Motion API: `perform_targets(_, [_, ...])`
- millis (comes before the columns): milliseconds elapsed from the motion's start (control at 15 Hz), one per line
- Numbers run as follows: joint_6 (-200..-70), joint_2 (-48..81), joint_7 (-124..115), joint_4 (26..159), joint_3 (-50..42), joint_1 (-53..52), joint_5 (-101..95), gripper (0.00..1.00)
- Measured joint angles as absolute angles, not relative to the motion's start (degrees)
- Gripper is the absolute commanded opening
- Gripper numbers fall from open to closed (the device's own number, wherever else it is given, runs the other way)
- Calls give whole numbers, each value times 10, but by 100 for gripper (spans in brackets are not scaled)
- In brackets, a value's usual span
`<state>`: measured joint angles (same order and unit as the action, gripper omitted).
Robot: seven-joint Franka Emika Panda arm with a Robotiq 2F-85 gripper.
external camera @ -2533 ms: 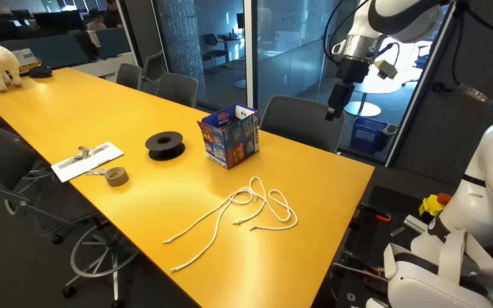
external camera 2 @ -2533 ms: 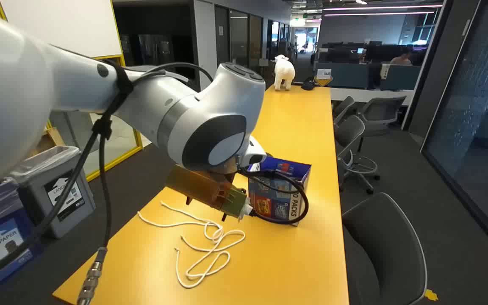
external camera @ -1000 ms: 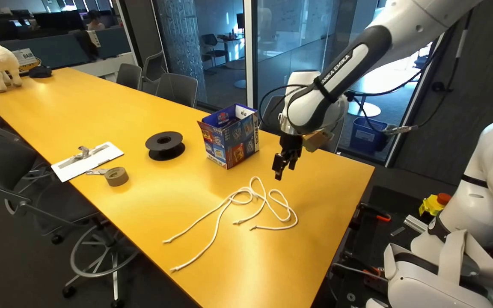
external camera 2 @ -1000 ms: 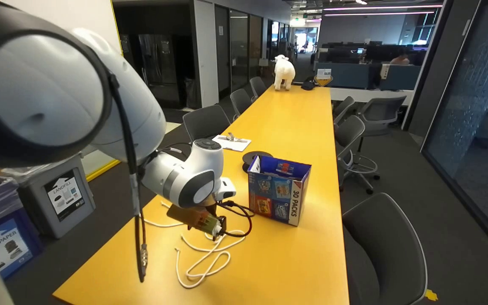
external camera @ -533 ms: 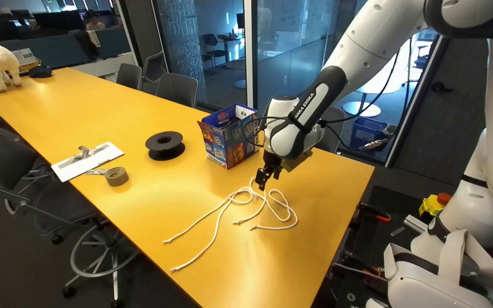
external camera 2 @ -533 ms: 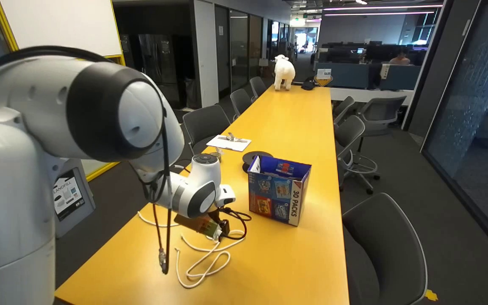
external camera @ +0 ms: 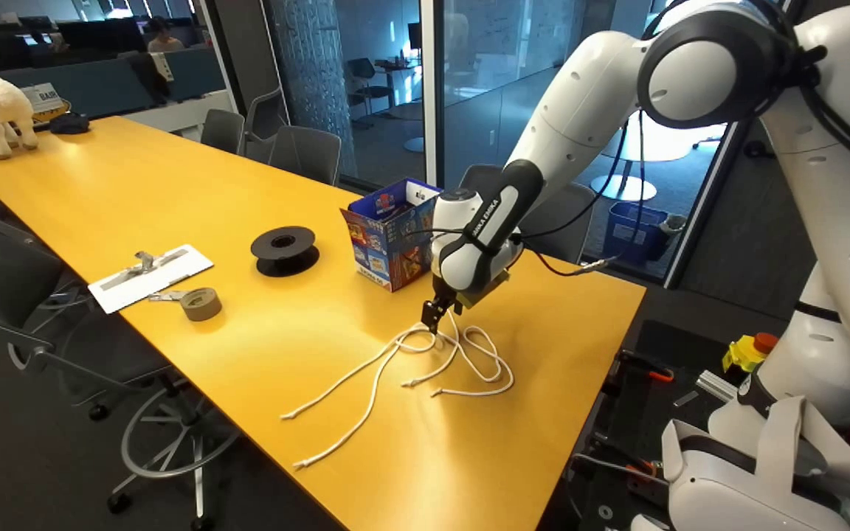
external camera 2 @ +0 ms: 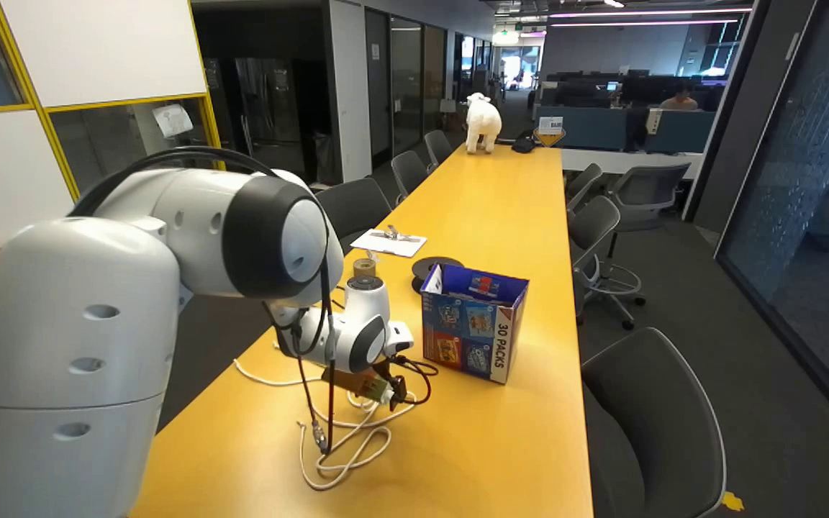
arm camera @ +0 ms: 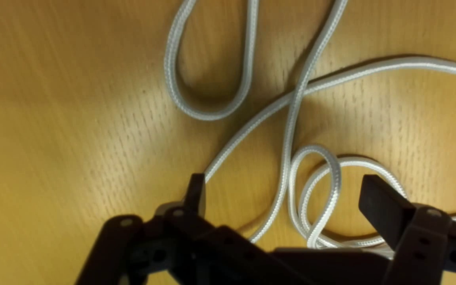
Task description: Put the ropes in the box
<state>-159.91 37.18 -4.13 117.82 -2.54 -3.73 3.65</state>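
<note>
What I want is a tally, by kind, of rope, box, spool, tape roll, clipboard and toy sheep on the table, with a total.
Ropes: 2, judging by four free ends
Box: 1
Spool: 1
Tape roll: 1
Clipboard: 1
Toy sheep: 1
Total: 7

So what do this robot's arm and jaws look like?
The arm is rounded and white, with black joint trim and lettering readable as "ANKA EMIKA". Black cables loop along it, with a silvery connector. A brownish-green box sits near the black, angular jaws.
</note>
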Motion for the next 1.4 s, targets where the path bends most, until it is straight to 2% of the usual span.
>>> perform_targets(533, [-1545,465,-54,1061,-29,-46,26,100])
perform_targets(1400, [-1507,481,-58,1020,-35,-51,12,100])
